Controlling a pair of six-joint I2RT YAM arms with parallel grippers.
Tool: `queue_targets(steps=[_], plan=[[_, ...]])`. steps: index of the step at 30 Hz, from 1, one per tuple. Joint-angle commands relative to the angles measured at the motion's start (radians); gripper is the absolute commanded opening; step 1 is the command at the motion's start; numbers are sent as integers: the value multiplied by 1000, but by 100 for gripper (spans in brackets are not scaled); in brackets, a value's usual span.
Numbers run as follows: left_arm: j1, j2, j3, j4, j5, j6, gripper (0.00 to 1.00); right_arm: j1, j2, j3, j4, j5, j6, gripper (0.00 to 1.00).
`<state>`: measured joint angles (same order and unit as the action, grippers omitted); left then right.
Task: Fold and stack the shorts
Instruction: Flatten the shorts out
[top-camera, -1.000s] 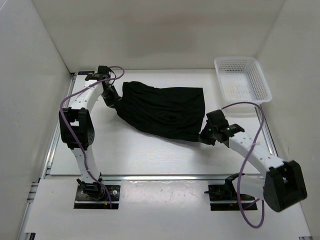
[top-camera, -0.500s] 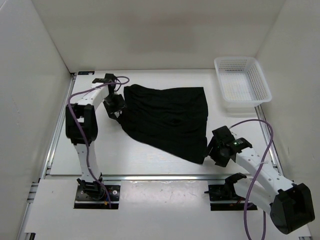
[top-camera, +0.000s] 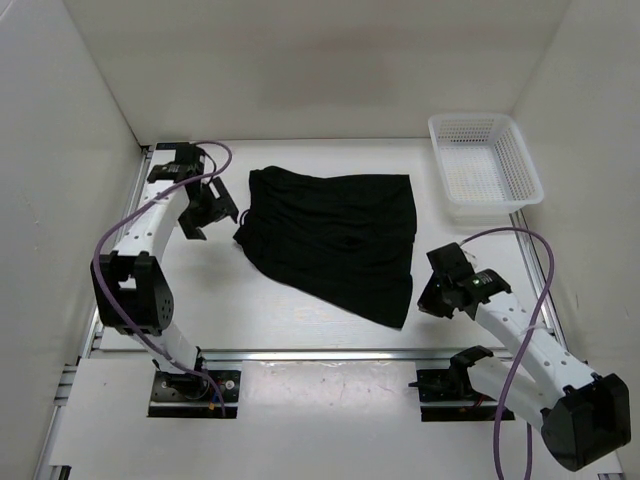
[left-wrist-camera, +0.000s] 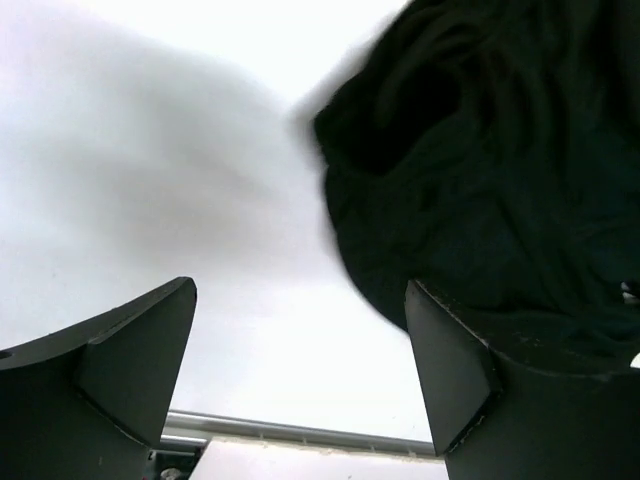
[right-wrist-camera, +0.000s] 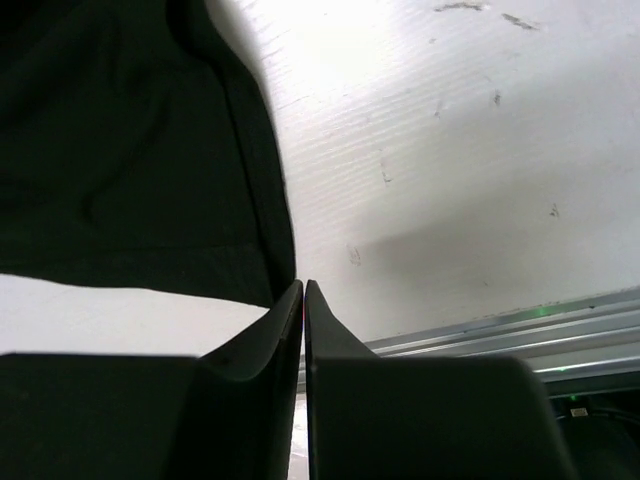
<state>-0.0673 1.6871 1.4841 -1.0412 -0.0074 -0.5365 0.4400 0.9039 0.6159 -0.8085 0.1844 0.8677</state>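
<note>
**Change of state.** One second earlier both grippers were clamped on opposite ends of the shorts (top-camera: 335, 240) and held the cloth stretched. Both grips are now released.

**Left gripper** (top-camera: 205, 210): the fingers are spread wide with only bare table (top-camera: 250, 310) between them. It has backed off to the upper left of the overhead frame, just clear of the left edge of the cloth. In the left wrist view the left gripper (left-wrist-camera: 300, 288) frames white surface, and the shorts (left-wrist-camera: 480, 150) fill the upper right.

**Right gripper** (top-camera: 435, 297): the fingers are pressed together. In the right wrist view no cloth shows between the tips of the right gripper (right-wrist-camera: 303, 285). The hem of the shorts (right-wrist-camera: 120, 140) lies just beside them, to the left.

**Shorts:** they lie spread in the centre of the overhead frame, with the lower right corner nearest the right gripper. The basket (top-camera: 485, 158) sits at the upper right, apart from the cloth.

**Meaning for the task:** the spreading step appears complete. No fold is made yet. The next move probably calls for regrasping an edge.
</note>
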Motion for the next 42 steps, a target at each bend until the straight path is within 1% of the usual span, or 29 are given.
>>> queue_targets(steps=[1,3,5,7,8,11,12,15,16,18,20,21,23,24,25,26,33,35,37,39,40,42], plan=[[31,-15,-122,69,46,-8,96,12,13,39,38,-32,-59,6],[31,-4,-159,111,69,-8,95,12,36,39,78,-81,-94,6],[31,20,-172,147,119,-8,91,22,71,39,95,-108,-110,14],[31,46,-173,188,147,18,83,22,101,39,120,-140,-134,21],[20,77,-173,200,156,18,81,22,128,39,130,-152,-134,23],[9,127,-147,231,167,38,81,32,150,48,140,-152,-145,24],[9,155,-147,231,167,47,82,32,150,48,140,-152,-145,24],[9,196,-114,242,147,47,87,32,150,48,149,-161,-156,29],[9,207,-99,253,147,47,87,32,150,48,149,-161,-156,29],[9,232,-85,253,147,47,87,32,159,58,158,-184,-165,38],[9,269,-55,262,147,47,79,32,190,58,172,-209,-191,47],[9,288,-54,262,147,38,73,42,214,58,184,-232,-203,47],[9,298,-44,262,147,38,32,54,237,67,195,-241,-203,47],[9,309,-44,262,147,38,14,54,246,67,209,-250,-214,47],[9,309,-44,262,147,38,10,65,265,67,209,-250,-214,47],[9,298,-59,262,147,29,10,65,274,77,218,-250,-214,46],[0,203,-126,262,136,10,10,97,392,96,238,-273,-234,46],[0,163,-146,262,136,10,10,108,392,87,229,-249,-179,45],[0,134,-186,262,127,0,10,117,339,73,229,-240,-144,43],[0,86,-218,262,127,-10,10,117,270,64,229,-240,-93,38],[0,71,-250,262,136,-22,10,117,254,64,239,-240,-84,37],[0,30,-277,262,136,-22,10,117,254,79,259,-275,-84,37]])
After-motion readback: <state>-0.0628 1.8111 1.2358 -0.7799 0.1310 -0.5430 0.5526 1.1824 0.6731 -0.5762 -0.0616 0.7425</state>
